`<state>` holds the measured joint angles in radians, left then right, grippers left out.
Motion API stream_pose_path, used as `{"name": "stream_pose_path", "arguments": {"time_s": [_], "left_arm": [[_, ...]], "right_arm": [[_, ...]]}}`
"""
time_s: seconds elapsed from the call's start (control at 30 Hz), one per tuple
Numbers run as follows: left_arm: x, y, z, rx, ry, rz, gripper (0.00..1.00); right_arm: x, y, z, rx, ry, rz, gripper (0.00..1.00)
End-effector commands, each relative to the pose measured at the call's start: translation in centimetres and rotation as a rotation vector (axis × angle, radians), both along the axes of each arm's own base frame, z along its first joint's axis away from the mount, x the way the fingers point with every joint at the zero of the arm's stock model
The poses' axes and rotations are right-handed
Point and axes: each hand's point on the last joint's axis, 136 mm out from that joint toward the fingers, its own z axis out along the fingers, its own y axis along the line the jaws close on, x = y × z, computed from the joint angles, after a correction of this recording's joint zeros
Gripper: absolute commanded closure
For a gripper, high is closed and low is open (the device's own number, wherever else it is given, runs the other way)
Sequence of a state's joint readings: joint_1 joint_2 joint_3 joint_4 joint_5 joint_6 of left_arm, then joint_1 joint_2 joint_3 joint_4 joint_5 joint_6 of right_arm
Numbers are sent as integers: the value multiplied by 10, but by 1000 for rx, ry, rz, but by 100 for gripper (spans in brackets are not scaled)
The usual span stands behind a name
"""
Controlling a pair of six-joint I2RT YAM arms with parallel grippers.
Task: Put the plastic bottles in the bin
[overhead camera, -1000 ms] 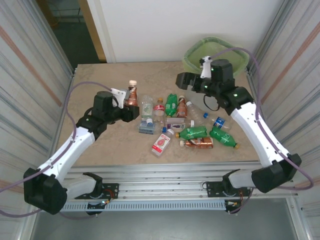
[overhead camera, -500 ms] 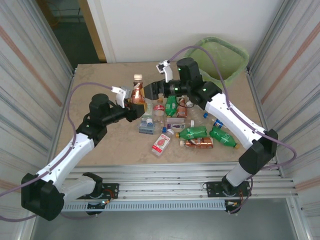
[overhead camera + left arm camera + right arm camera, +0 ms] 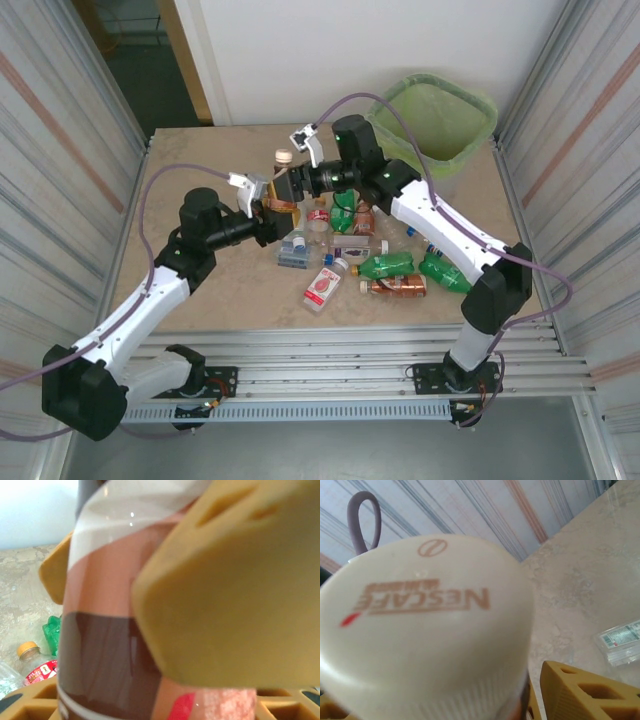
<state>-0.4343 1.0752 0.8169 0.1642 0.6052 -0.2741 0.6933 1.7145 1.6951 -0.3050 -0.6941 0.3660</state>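
Observation:
A brown-tinted bottle [image 3: 283, 188] with a white cap [image 3: 425, 615] is held upright above the table, left of the pile. My left gripper [image 3: 268, 208] is shut on its lower body [image 3: 110, 630]. My right gripper [image 3: 287, 183] has reached in from the right, and its yellow fingers [image 3: 225, 605] stand on either side of the same bottle. I cannot tell whether they press on it. Several other plastic bottles lie on the table, among them green ones [image 3: 385, 265], a red-labelled one [image 3: 322, 285] and a brown one [image 3: 397, 286]. The bin [image 3: 470, 105], lined with a green bag, stands at the far right corner.
Striped curtain-like walls close in both sides of the table [image 3: 210, 290]. A clear labelled packet [image 3: 620, 640] lies flat on the table below the raised bottle. A green bottle [image 3: 51, 630] and a yellow-capped one [image 3: 32, 655] lie beyond it.
My right arm swung from over the bin leftward to the raised brown bottle, and its jaws narrowed around it. The left arm carried the bottle slightly right and kept hold.

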Motion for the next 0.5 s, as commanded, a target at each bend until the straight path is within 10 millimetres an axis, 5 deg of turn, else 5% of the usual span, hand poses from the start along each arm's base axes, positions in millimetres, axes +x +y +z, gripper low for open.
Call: {"name": "stream_pose_path", "arguments": {"time_s": [0.0, 0.27, 0.37, 0.47], "left_arm": [[-8, -4, 13, -18, -62, -42, 58], [-6, -2, 10, -9, -50, -19, 50], [-5, 0, 9, -5, -46, -7, 34], [-5, 3, 8, -2, -47, 12, 7]], "right_arm": [[-2, 9, 12, 40, -6, 30, 39], [-2, 8, 8, 29, -7, 15, 67], [-1, 4, 11, 23, -25, -15, 70], [4, -3, 14, 8, -53, -60, 71]]}}
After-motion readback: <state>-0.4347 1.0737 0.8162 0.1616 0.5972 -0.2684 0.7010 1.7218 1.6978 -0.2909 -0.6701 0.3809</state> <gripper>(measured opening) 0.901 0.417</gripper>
